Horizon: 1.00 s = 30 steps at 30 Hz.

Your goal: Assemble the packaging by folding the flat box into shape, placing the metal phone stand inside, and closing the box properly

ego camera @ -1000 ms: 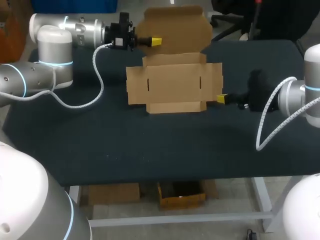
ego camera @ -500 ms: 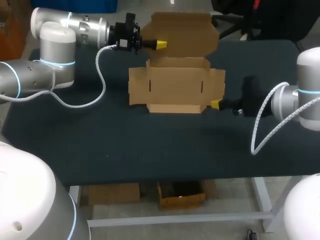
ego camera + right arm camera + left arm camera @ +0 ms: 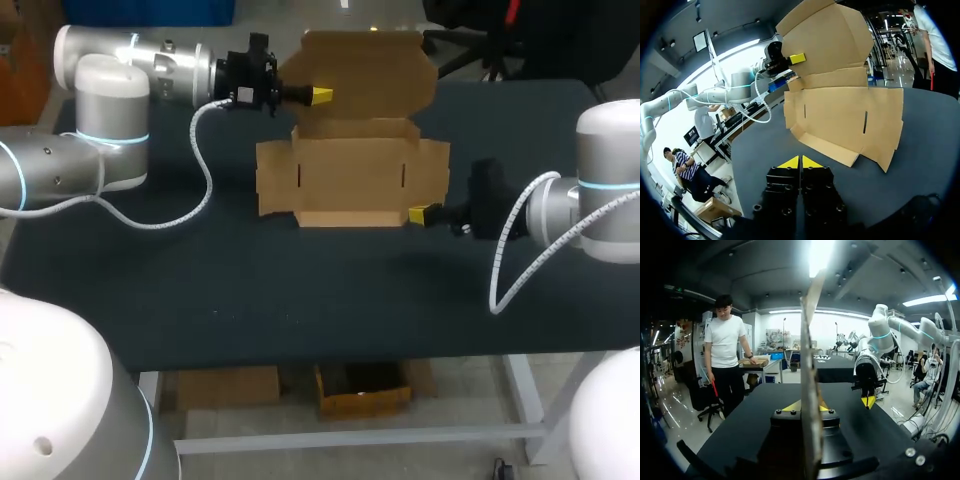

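Cardboard box [image 3: 350,175], partly unfolded, is seen lying flat on the dark tabletop [image 3: 250,290] toward its far edge, with its lid flap [image 3: 365,70] raised upright. The flap's side edge is clamped between the fingers of the left pincer [image 3: 320,95]. The right pincer [image 3: 432,212], fingers pressed together on nothing, is held low just beside the box's near right corner.

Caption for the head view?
Left hand grips the raised lid of the box; right hand, shut, near its front corner.

White-grey arms [image 3: 100,100], blue rings, white cables [image 3: 205,170], blk wrists — yellow-tipped fingers [image 3: 320,95]
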### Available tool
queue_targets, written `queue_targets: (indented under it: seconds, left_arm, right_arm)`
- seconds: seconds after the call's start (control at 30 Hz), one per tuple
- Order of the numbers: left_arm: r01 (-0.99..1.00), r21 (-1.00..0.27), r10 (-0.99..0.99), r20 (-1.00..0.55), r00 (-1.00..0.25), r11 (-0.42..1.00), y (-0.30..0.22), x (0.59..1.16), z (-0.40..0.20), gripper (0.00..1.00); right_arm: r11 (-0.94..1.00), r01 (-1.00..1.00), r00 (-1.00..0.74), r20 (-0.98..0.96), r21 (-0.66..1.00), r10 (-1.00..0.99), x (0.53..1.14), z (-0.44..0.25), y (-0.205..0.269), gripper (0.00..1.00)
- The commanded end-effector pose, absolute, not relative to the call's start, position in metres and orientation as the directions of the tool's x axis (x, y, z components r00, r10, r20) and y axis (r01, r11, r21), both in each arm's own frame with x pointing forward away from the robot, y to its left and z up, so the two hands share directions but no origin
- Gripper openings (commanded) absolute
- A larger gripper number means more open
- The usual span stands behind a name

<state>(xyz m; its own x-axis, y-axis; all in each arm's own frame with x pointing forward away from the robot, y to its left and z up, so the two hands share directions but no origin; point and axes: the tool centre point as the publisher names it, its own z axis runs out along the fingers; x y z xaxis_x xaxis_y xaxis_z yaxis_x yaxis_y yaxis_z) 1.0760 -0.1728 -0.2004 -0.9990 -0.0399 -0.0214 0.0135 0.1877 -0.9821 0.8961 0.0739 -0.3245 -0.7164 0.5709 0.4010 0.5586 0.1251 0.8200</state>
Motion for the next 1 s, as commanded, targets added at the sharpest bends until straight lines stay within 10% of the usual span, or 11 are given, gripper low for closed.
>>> queue_targets:
  seconds: [0.03,1.0]
  left_arm:
    - [0.019,-0.984,-0.061,-0.030,-0.998,0.177,-0.169,1.069,-0.203,0.00]
    - [0.025,-0.988,-0.052,-0.033,-0.998,0.154,-0.164,1.065,-0.206,0.00]
  right_arm:
    - [0.119,0.553,-0.711,0.393,0.825,0.583,0.899,-0.327,0.083,0.00]
    - [0.047,0.539,-0.693,0.411,0.841,0.592,0.906,-0.343,0.111,0.00]
